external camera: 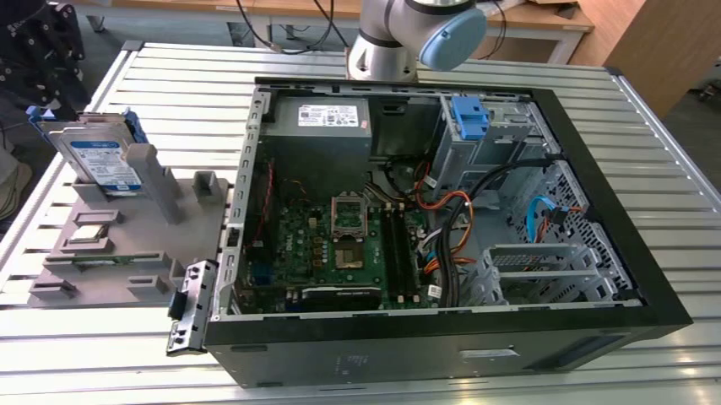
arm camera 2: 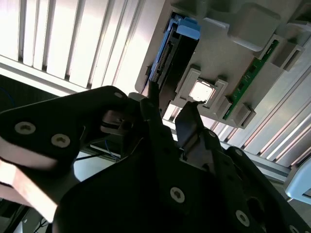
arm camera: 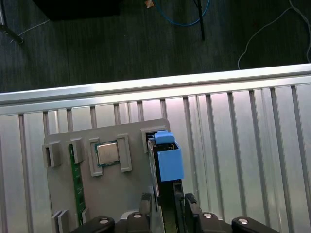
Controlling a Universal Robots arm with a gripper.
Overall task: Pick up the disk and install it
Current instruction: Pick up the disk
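Standing on edge in a slot of the grey holder (external camera: 135, 253), the single disk (external camera: 100, 160) offers its flat faces for a pinch. One gripper (arm camera: 166, 200), in the first wrist view, hangs above the holder in line with the disk, fingers spread and empty. One open computer case (external camera: 659, 278) sits beside the holder on the worktop (external camera: 338, 63).

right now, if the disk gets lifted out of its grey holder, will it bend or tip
Probably stiff: the disk is a flat metal slab in a blue frame. Being metal, it is likely heavy for its size. It stands on edge in the grey holder, so a sideways push might tip it.
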